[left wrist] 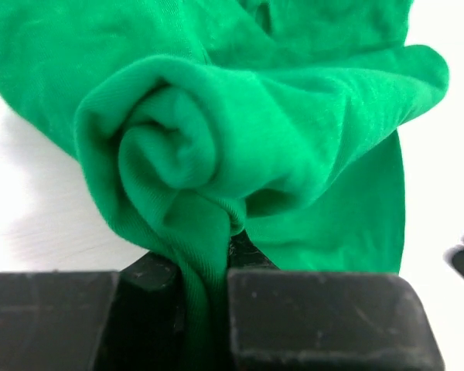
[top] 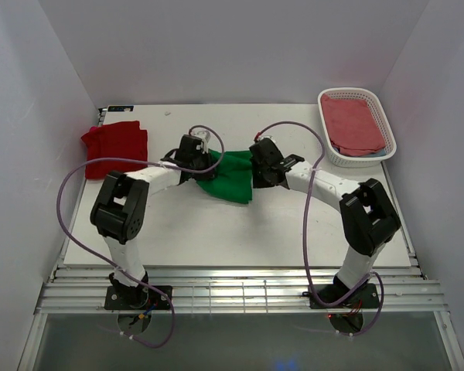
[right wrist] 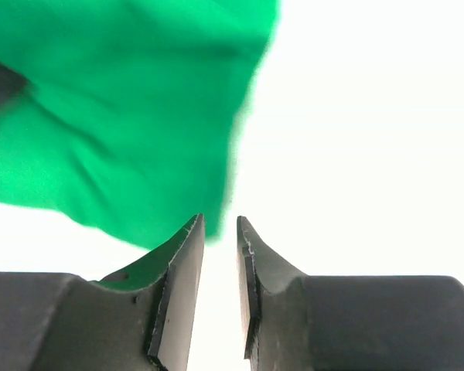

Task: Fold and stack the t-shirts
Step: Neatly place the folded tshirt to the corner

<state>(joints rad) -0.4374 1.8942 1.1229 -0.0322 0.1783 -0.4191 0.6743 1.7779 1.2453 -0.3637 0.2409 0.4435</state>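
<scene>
Grips a bunched fold of the green t-shirt [top: 232, 179] in the left gripper's [left wrist: 205, 270] closed jaws, well left of the basket [top: 359, 159] on the worktop [top: 216, 232], likely to pull it flat. Holds the right gripper's [right wrist: 220, 228] jaws barely parted and empty at the cloth's edge.

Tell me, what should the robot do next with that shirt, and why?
Probably slide the right gripper onto the edge of the green shirt and pinch it: its jaws are empty beside the cloth, while the left gripper clamps a bunched fold.
</scene>
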